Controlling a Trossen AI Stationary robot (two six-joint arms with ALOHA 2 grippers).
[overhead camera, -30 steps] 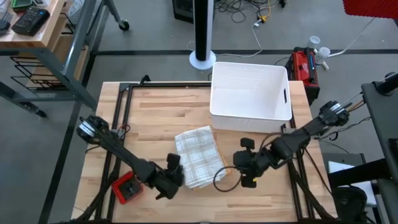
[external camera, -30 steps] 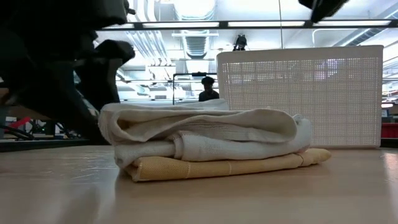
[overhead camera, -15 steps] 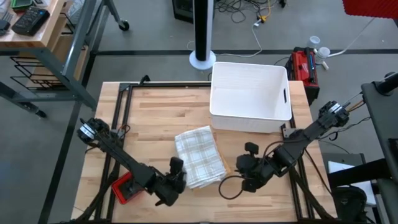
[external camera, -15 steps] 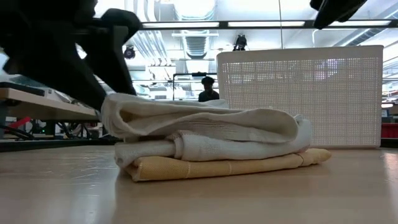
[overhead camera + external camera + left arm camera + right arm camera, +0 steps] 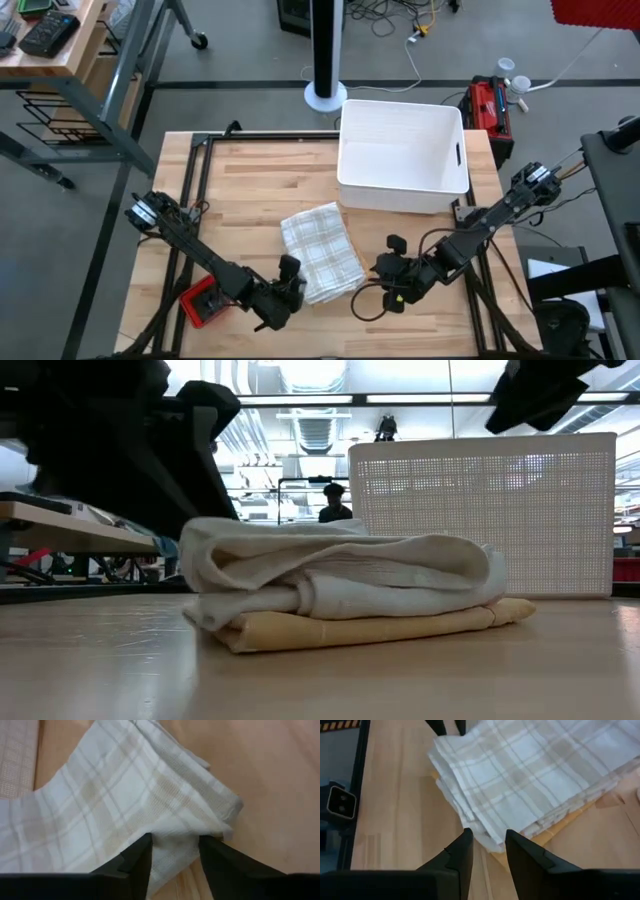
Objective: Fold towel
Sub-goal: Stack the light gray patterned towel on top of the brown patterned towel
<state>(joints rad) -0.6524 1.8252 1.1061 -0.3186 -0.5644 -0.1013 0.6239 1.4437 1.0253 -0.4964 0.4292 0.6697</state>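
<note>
The folded towel (image 5: 321,250) lies mid-bench before the bin (image 5: 402,155). Left end effector (image 5: 172,847), spread, straddles its near corner; right end effector (image 5: 486,840), spread, hovers beside. Best pinch all layers evenly, avoiding drag.

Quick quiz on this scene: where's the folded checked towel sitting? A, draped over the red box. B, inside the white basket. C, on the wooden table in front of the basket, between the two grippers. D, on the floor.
C: in the high view the folded checked towel lies on the wooden table in front of the white basket, with the left gripper and the right gripper on either side.
</note>
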